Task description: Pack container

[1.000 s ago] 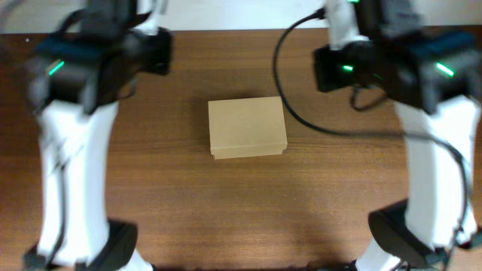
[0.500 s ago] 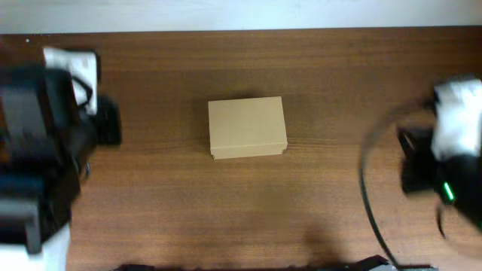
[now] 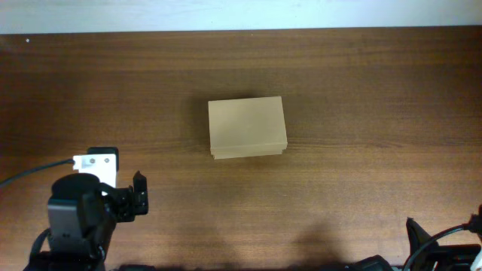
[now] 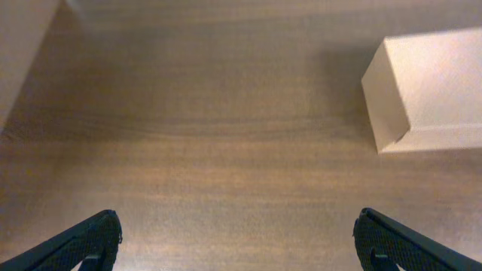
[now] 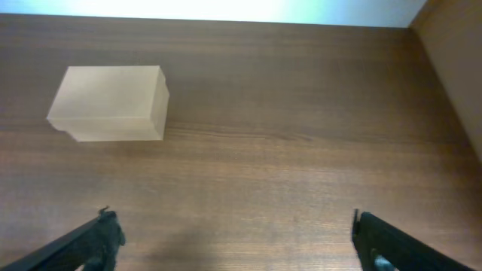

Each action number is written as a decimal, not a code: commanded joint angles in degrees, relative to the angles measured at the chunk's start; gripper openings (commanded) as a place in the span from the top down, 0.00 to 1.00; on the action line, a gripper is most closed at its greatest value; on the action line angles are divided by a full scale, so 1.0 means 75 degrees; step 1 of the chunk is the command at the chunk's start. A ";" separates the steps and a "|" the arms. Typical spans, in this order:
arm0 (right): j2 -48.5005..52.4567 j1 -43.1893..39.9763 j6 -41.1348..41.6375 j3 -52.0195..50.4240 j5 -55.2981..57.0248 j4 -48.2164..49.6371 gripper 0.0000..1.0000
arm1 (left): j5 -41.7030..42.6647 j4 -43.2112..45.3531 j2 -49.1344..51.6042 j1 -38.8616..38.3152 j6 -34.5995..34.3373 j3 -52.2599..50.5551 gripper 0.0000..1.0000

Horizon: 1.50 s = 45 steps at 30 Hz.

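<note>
The container (image 3: 247, 127), a plain tan cardboard box with its lid down, sits in the middle of the wooden table. In the left wrist view the container (image 4: 429, 86) lies at the upper right; in the right wrist view the container (image 5: 110, 102) lies at the upper left. My left gripper (image 4: 237, 241) is open with only bare wood between its fingers, well short of the box. My right gripper (image 5: 233, 241) is open too, nothing between its fingers. From overhead, the left arm (image 3: 86, 211) shows at the near left edge and only a bit of the right arm (image 3: 440, 248) at the near right corner.
A pale wall or panel (image 4: 19, 53) shows at the left edge of the left wrist view. A similar tan panel (image 5: 456, 53) runs along the right side of the right wrist view. The table's far edge (image 3: 241, 31) meets a white strip.
Both arms have pulled back from beside the box toward the near edge of the table, and both grippers have gone from shut to wide open. The box has not moved.
</note>
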 commanded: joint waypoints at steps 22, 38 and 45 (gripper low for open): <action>-0.0017 -0.0023 0.0087 -0.0061 0.0300 -0.0047 0.01 | -0.0082 -0.0076 0.0009 0.0032 0.0003 -0.0067 0.01; -0.1757 -0.2136 -0.0050 -0.3955 0.0670 0.5033 0.01 | -0.0082 -0.0076 0.0009 0.0032 0.0003 -0.0070 0.01; -0.3401 -0.2920 0.0443 -0.7863 0.0609 0.7787 0.01 | -0.0082 -0.0076 0.0009 0.0032 0.0003 -0.0070 0.01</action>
